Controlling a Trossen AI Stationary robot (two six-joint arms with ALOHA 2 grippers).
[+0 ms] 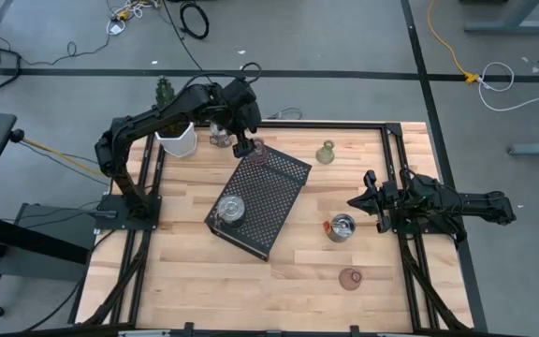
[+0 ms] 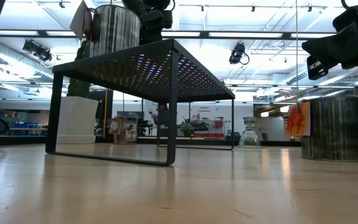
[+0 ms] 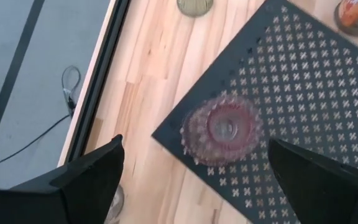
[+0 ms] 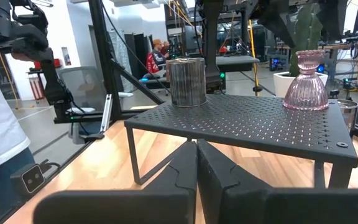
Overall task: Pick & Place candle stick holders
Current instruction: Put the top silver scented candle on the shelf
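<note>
A pink ribbed glass candle stick holder [image 3: 222,127] stands upright on the far corner of the black perforated tray [image 1: 268,201]. My left gripper [image 3: 197,171] hangs open above it, one finger to each side and clear of it. A silver holder [image 1: 230,210] stands on the tray's near end. On the table stand an olive-yellow holder [image 1: 325,153], a silver holder with an orange label [image 1: 342,227], a pinkish-brown holder [image 1: 349,278] and a clear one [image 1: 219,139]. My right gripper [image 1: 356,201] waits shut at the table's right side.
A white pot [image 1: 178,140] with a cactus stands at the far left, close to the left arm. The tray stands on legs, with open space beneath it [image 2: 117,124]. Bare wood [image 1: 185,276] lies near the front edge. A person shows beyond the table in the right wrist view.
</note>
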